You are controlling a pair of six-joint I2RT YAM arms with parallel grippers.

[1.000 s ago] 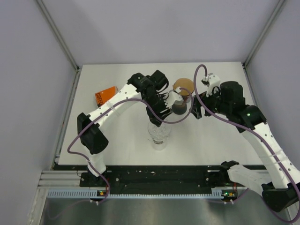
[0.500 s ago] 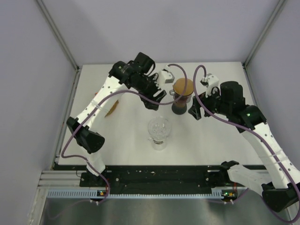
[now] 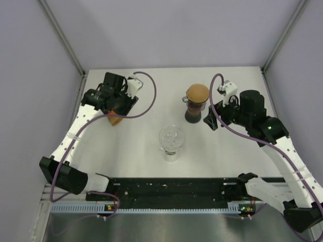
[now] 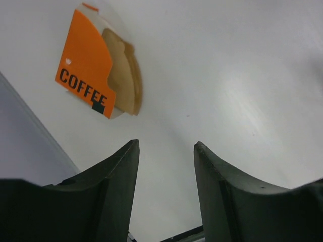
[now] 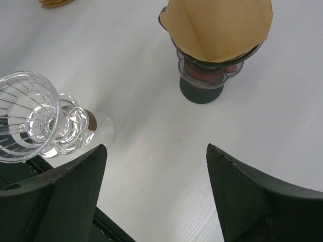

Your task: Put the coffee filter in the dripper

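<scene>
A brown paper coffee filter point(image 3: 197, 92) sits in the dark dripper point(image 3: 194, 112) at the table's back middle; the right wrist view shows the filter point(image 5: 217, 22) in the dripper point(image 5: 204, 75) too. A clear glass dripper point(image 3: 171, 139) stands nearer the front and shows at the left of the right wrist view point(image 5: 35, 116). My left gripper point(image 3: 121, 107) is open and empty above the orange filter pack point(image 3: 117, 120), which reads COFFEE in the left wrist view point(image 4: 86, 75) with brown filters point(image 4: 126, 78) sticking out. My right gripper point(image 3: 211, 120) is open and empty just right of the dark dripper.
The white table point(image 3: 227, 146) is closed in by pale walls on three sides. The black base rail point(image 3: 171, 187) runs along the near edge.
My left arm has swung away from the dark dripper to the far left and now hangs over the orange filter pack. My right arm has barely moved.
</scene>
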